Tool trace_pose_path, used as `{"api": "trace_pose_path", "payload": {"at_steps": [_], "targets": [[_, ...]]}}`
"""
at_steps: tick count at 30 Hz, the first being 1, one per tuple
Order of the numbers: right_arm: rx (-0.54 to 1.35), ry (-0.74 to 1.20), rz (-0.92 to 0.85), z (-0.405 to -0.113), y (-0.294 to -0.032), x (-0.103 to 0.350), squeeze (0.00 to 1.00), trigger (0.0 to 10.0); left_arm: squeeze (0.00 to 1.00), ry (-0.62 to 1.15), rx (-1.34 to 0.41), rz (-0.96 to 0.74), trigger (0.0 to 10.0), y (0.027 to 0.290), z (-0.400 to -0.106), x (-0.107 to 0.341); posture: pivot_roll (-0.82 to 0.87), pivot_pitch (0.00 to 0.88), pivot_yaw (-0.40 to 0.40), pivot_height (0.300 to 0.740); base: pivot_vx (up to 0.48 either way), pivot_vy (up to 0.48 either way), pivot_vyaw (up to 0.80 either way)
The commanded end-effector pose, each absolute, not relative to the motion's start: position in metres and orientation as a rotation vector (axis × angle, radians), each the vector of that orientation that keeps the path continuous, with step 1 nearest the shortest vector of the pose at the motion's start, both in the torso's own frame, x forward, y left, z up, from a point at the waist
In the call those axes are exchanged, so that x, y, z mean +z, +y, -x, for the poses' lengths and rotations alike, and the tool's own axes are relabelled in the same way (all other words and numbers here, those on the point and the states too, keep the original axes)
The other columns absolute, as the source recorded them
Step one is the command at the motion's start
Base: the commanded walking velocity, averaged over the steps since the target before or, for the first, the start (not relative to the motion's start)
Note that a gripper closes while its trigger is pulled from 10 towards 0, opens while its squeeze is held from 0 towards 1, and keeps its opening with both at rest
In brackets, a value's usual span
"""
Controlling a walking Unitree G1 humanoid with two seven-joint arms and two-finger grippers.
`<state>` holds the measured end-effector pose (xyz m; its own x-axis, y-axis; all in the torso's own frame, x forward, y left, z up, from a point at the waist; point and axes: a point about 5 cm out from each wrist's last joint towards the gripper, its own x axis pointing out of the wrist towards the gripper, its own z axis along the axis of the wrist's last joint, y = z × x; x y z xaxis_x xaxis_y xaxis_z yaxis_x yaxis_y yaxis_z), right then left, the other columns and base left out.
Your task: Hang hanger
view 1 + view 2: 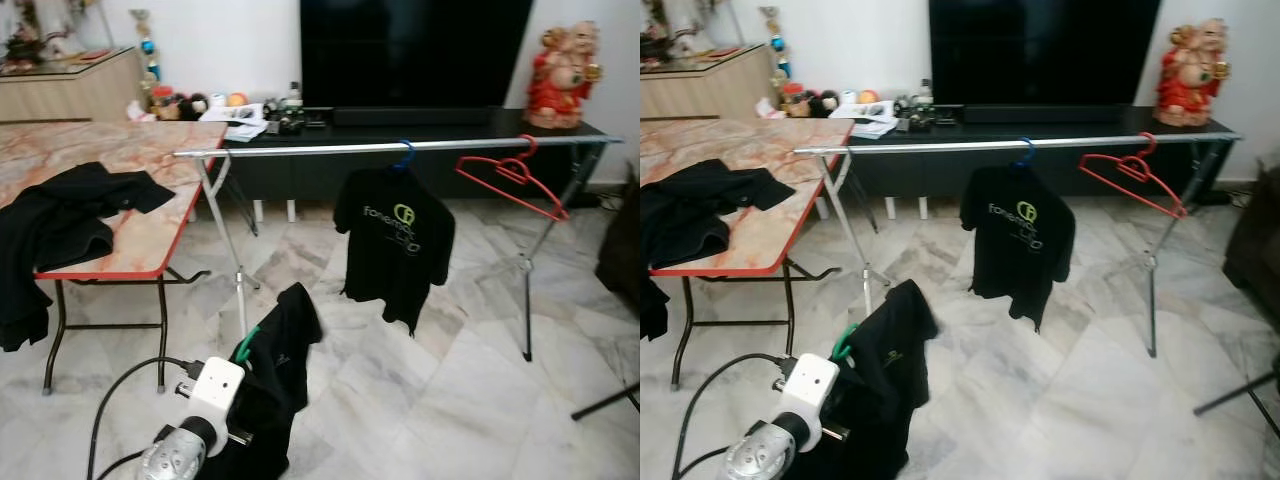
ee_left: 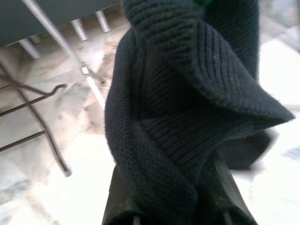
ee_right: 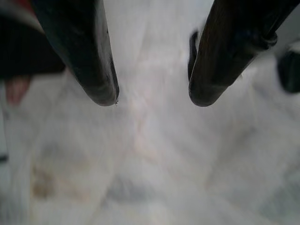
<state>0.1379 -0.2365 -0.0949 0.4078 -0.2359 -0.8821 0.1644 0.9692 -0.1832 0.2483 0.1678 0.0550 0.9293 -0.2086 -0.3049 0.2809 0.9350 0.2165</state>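
Left jaws first: in the left wrist view they are buried in the black knitted polo shirt on its green plastic hanger (image 1: 247,343), and the cloth hides the fingers, so I cannot tell how wide they stand. From the head views the left gripper (image 1: 240,385) sits low at about seven o'clock, the shirt draped off it and the green hook peeking out at the collar. The right gripper (image 3: 152,96) has its jaws wide apart with nothing between them, pointing at the pale marble floor (image 1: 420,390).

Outward now: the long silver clothes rail (image 1: 300,149) runs nine to three across the room, up at twelve o'clock from the load. On it hang a black printed T-shirt on a blue hanger (image 1: 393,240) and a bare red plastic hanger (image 1: 510,180). At ten o'clock, a marble-patterned folding worktop (image 1: 150,240) carries more black clothes (image 1: 60,215).

My read: the hook must rise and cross the rail's long axis, and the left arm is the nearer.
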Motion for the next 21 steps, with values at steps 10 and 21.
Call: {"api": "trace_pose_path", "payload": {"at_steps": [10, 21], "targets": [[-0.218, 1.098, 0.063, -0.1453, -0.2253, -0.0947, 0.00, 10.0, 0.00, 0.276, -0.243, -0.282, 10.0, 0.1739, -0.2505, 0.0601, 0.19, 0.000, 0.013, 0.740, 0.329, 0.000, 0.00], [-0.204, 1.091, 0.073, -0.1466, -0.2255, -0.0941, 0.00, 10.0, 0.00, 0.267, -0.259, -0.276, 10.0, 0.1670, -0.2551, 0.0626, 0.19, 0.000, 0.004, 0.740, 0.327, 0.000, 0.00]]}}
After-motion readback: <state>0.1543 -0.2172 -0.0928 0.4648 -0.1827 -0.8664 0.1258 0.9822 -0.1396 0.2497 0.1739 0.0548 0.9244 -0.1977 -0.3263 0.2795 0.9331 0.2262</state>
